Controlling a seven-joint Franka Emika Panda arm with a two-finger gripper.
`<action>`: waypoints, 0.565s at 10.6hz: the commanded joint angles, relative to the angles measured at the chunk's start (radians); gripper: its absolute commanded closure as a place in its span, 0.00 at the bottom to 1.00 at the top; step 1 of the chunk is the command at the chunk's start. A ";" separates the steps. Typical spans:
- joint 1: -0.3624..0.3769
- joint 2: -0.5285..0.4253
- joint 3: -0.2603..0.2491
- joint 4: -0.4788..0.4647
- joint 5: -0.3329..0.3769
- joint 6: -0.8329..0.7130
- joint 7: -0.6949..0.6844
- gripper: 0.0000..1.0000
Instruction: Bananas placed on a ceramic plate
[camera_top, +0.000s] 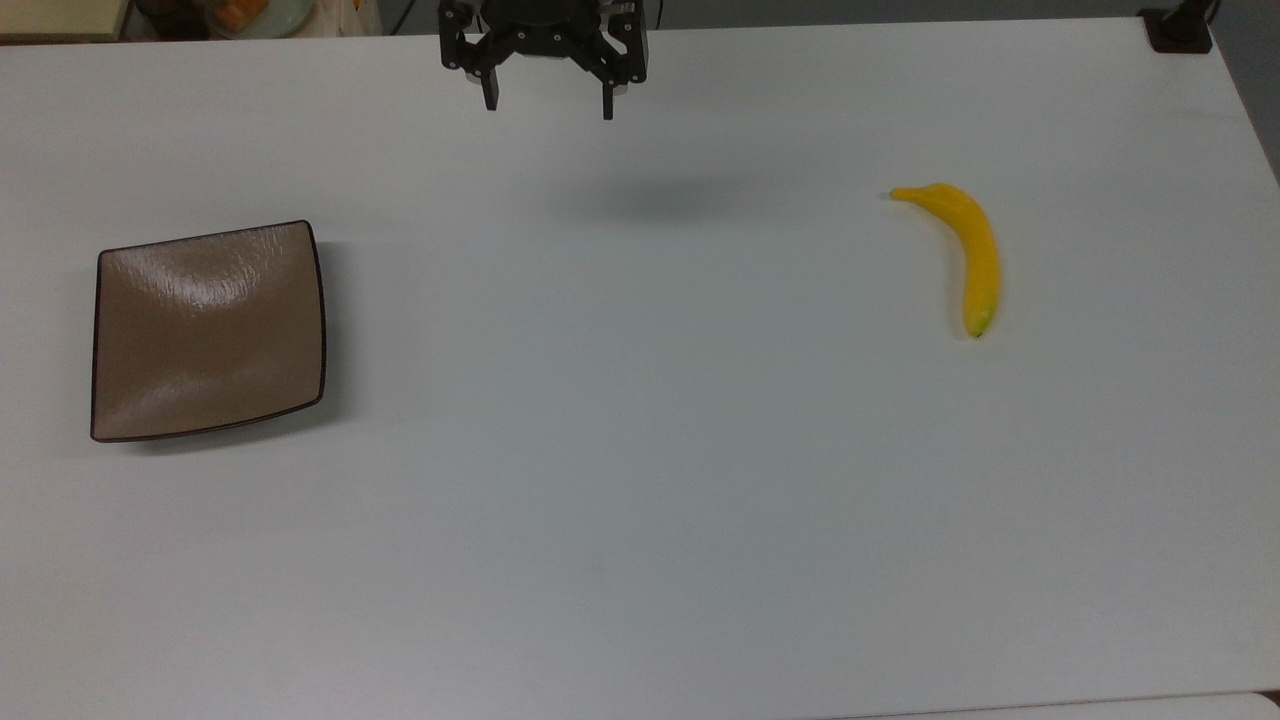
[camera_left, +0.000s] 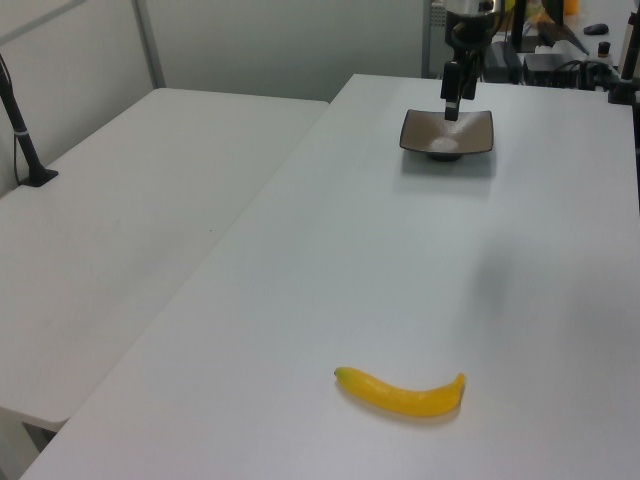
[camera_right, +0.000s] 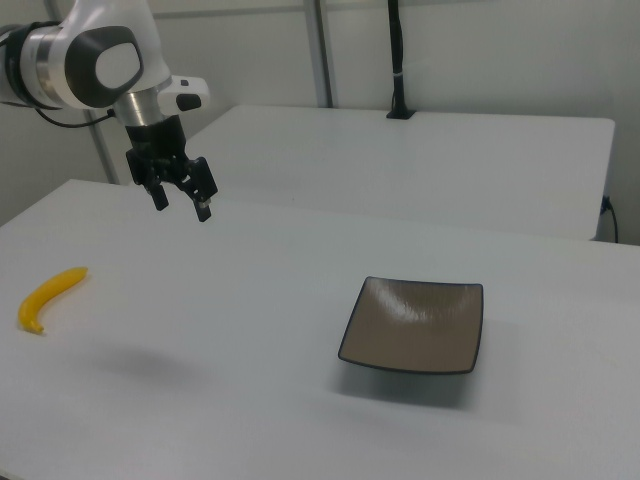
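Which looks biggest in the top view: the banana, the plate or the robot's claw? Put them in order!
1. Ceramic plate, clearly the largest.
2. Gripper, though it hangs above the table, nearer the camera, which may make it look bigger.
3. Banana, slim and smallest.

White table (camera_top: 640, 500) — banana (camera_top: 968, 250) flat on it, square plate (camera_top: 205, 330) well apart, seemingly empty.

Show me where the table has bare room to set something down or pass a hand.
Nearly everywhere: the wide stretch between the ceramic plate and the banana, and the whole table edge nearest the top view's bottom. The open gripper hangs above the far edge. The plate's own surface is bare too.
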 joint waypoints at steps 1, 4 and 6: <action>0.004 0.005 0.007 -0.025 0.002 0.033 0.012 0.00; 0.006 0.031 0.037 -0.023 0.004 0.034 0.058 0.00; 0.015 0.065 0.078 -0.025 0.004 0.043 0.064 0.00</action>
